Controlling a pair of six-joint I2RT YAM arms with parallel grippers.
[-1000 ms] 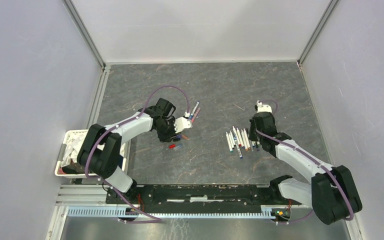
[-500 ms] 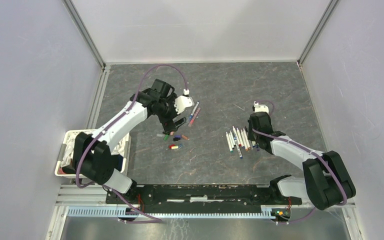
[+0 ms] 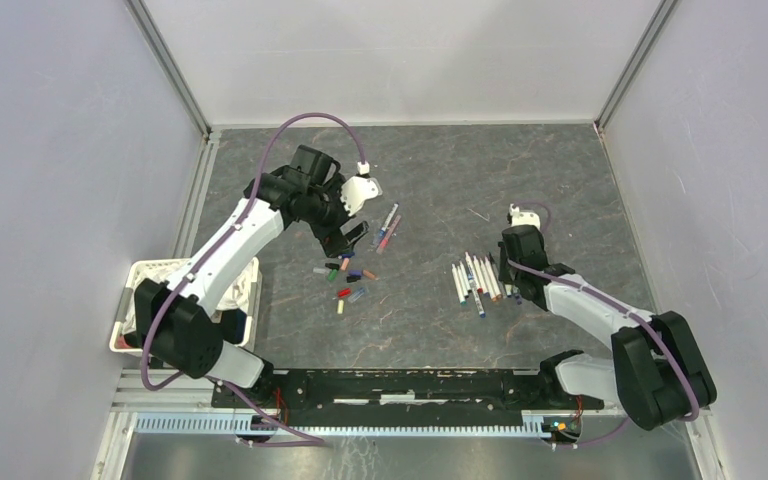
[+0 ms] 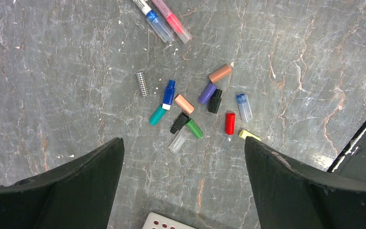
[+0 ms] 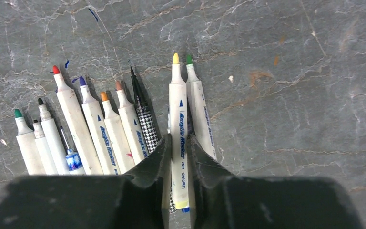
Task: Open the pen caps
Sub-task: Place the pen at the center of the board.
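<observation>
dark grey worktop [image 3: 440, 170], veined like marble, with rusty streaks and a few blue ink flecks [image 5: 91, 14]. white wall panels [image 3: 400, 60] close its far, left and right edges, and aluminium posts [image 3: 170, 65] rise at the two far corners. just off the left edge, toward the near-left corner, sits a white basket [image 3: 148, 265] with pale crumpled contents too unclear to name. along the near edge runs a black bar [image 3: 400, 385], with a slotted light rail [image 3: 360, 425] outside it.

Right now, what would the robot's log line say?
left jaws: open above loose caps | right jaws: shut on yellow-tipped pen | uncapped pens: row beside it
</observation>
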